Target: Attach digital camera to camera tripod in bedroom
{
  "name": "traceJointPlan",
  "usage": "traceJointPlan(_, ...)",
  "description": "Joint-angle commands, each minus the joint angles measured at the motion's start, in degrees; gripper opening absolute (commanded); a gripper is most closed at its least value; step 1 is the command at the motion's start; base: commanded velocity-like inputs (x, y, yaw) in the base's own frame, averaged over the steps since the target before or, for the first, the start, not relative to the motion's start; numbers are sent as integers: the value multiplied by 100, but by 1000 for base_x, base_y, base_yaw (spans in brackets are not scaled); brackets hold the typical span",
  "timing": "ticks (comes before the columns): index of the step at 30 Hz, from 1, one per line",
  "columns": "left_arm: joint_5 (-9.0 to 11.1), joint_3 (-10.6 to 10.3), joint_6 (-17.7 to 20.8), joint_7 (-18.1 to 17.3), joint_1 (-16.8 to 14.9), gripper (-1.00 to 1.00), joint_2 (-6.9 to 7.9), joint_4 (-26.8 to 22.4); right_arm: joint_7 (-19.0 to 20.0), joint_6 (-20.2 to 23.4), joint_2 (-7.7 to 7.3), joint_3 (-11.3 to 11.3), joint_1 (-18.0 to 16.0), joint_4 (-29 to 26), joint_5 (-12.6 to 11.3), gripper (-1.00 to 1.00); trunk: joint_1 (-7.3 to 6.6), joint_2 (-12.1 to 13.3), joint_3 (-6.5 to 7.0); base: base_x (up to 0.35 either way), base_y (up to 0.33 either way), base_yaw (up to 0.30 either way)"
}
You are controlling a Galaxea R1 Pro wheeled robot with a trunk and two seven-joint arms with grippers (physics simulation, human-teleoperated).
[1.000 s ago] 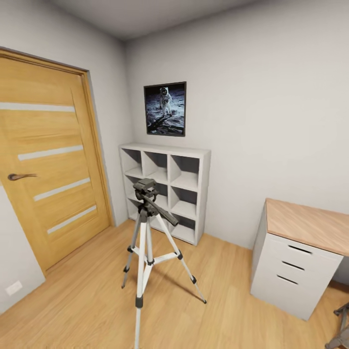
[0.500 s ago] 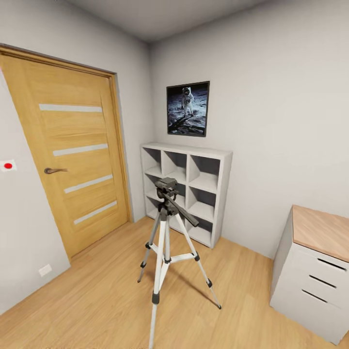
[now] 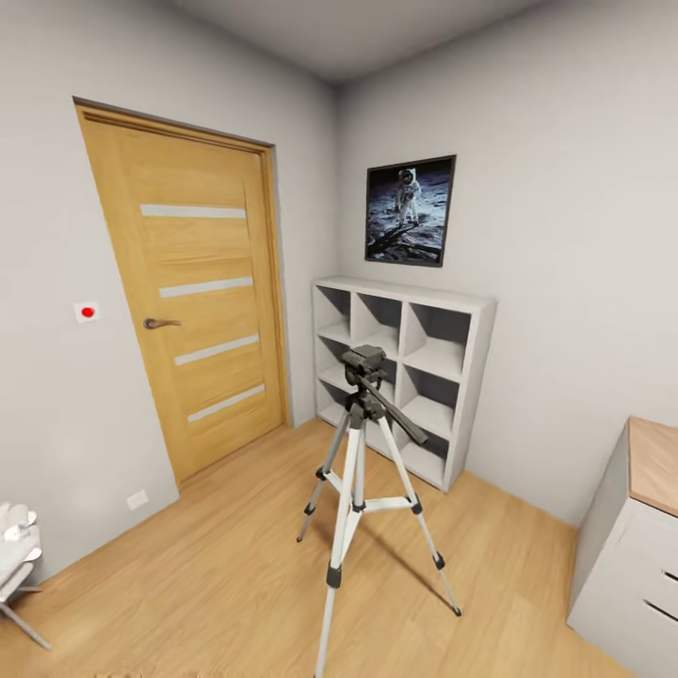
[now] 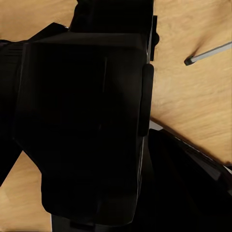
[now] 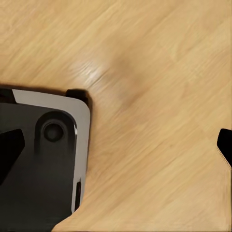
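The camera tripod (image 3: 363, 471) stands on the bedroom floor just in front of the cube shelf (image 3: 405, 372), its head bare; mounting remains undone, and neither pincer's state can be told.

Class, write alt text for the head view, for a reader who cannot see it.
A camera tripod with silver legs stands on a light wood floor, its black head bare. Behind it, a white cube shelf sits under an astronaut poster, with a closed wooden door to the left.
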Motion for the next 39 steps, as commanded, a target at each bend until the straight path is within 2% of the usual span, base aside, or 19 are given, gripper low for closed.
traceJointPlan(1,31,-50,6,8,-2,-100,0,-1,8,-30,2,-11,-7,18,63,100,2,-4,-2,0,0,272)
traceJointPlan(30,31,-57,-3,-1,-3,-100,0,-5,-1,-47,17,-11,-9,18,95,100,2,-4,-2,0,0,270)
traceJointPlan(37,25,-58,-3,-1,-3,-100,-13,-2,-1,-46,15,-19,-10,18,104,100,2,-4,-2,-88,0,94)
traceJointPlan(39,23,-59,-3,-1,-3,-100,-60,-1,-1,-45,10,-20,-10,18,114,100,2,-4,-2,-284,0,13)
